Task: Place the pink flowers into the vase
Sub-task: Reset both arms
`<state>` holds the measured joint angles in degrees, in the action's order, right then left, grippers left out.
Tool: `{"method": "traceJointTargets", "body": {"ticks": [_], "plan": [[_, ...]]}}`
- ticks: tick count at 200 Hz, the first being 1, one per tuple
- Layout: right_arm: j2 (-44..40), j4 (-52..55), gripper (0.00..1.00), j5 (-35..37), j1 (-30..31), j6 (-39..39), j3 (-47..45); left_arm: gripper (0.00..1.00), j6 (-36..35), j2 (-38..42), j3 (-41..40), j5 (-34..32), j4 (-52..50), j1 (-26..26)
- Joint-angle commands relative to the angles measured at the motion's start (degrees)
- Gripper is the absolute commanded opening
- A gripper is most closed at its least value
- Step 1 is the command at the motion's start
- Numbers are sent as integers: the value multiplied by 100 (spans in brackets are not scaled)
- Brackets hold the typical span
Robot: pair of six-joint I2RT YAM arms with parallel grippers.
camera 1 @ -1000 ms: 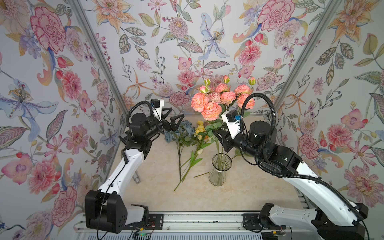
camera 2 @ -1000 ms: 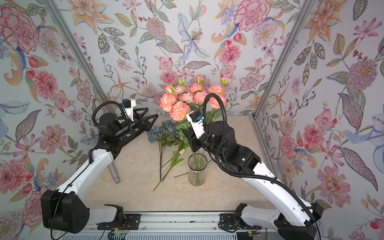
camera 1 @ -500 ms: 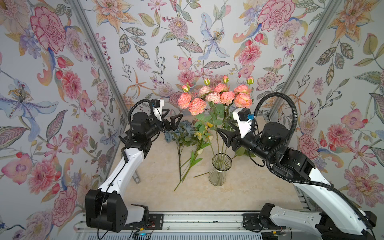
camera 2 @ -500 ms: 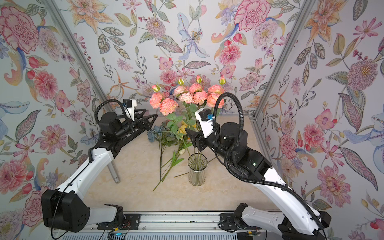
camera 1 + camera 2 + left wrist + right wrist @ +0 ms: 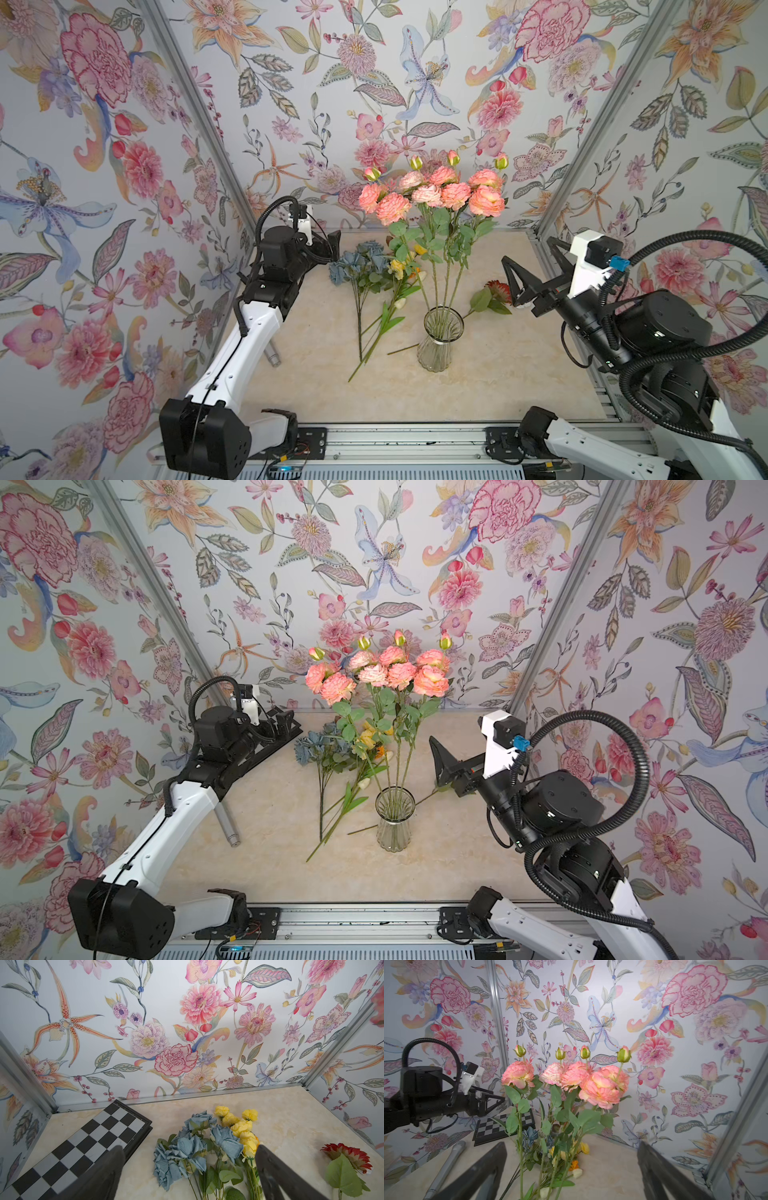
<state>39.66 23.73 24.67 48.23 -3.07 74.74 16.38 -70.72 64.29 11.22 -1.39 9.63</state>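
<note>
Although the left tool (image 5: 189,1150) and right tool (image 5: 528,251) stood open and empty, the pink flowers (image 5: 432,195) towered over the vase (image 5: 440,343); their top-heavy weight could tip it.

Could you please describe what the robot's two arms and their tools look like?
The left arm and right arm have white shells, black joints and ribbed black hoses. The left tool and right tool have black triangular fingers; a blue connector sits by the right wrist's white camera mount.

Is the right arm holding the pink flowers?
No, the right jaws stand open, well clear of the pink flowers, whose stems sit in the vase.
</note>
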Motion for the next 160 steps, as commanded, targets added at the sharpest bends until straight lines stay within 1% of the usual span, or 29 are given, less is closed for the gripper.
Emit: {"method": "traceJointTargets", "body": {"ticks": [1, 25, 37, 49, 61, 72, 84, 87, 88, 89, 91, 92, 93, 97, 105, 114, 125, 136, 146, 160], "plan": [[-483, 264, 100, 1085, -32, 101, -665, 100, -209, 251, -449, -142, -32, -176], [-838, 263, 100, 1363, -49, 258, -1348, 99, -2, 381, -1065, 228, 532, -464], [-916, 260, 100, 1436, -101, 341, -1665, 99, 49, 400, -1310, 279, 758, -599], [-966, 255, 100, 1334, -249, 473, -1965, 99, 2, 380, -1504, 332, 948, -704], [-971, 253, 100, 1073, -576, 628, -2232, 99, -83, 278, -1599, 409, 1104, -783], [-957, 255, 100, 533, -1038, 813, -2462, 99, -182, 140, -1638, 450, 1233, -842], [-900, 228, 100, -259, -1895, 1003, -2693, 99, -276, -19, -1686, 474, 1377, -889], [-879, 208, 100, -564, -2021, 1047, -2752, 99, -298, -56, -1702, 482, 1419, -900], [-876, 201, 100, -564, -2169, 1064, -2771, 99, -309, -69, -1710, 489, 1442, -905], [-869, 197, 100, -741, -2169, 1072, -2793, 100, -314, -80, -1723, 487, 1463, -907], [-867, 171, 100, -879, -2307, 1100, -2834, 99, -329, -104, -1744, 493, 1494, -920], [-865, 160, 100, -879, -2467, 1112, -2856, 100, -338, -115, -1753, 490, 1515, -924], [-864, 151, 100, -1046, -2467, 1132, -2875, 100, -346, -125, -1766, 492, 1534, -926], [-863, 70, 100, -1339, -2746, 1173, -2978, 100, -362, -164, -1810, 491, 1609, -951], [-893, -135, 100, -1861, -3282, 1221, -3211, 99, -409, -229, -1901, 508, 1741, -981], [-917, -378, 100, -2274, -3813, 1247, -3475, 99, -498, -273, -2036, 502, 1892, -1020], [-886, -661, 100, -2606, -4394, 1234, -3773, 100, -591, -279, -2274, 369, 2146, -1068], [-840, -1020, 100, -2862, -4836, 1168, -4085, 100, -715, -246, -2575, 221, 2493, -1133], [-831, -1497, 100, -2982, -5092, 1052, -4432, 99, -789, -211, -2950, 27, 2968, -1192], [-786, -2228, 100, -2877, -5278, 857, -4977, 99, -842, -205, -3356, -118, 3521, -1284]]}}
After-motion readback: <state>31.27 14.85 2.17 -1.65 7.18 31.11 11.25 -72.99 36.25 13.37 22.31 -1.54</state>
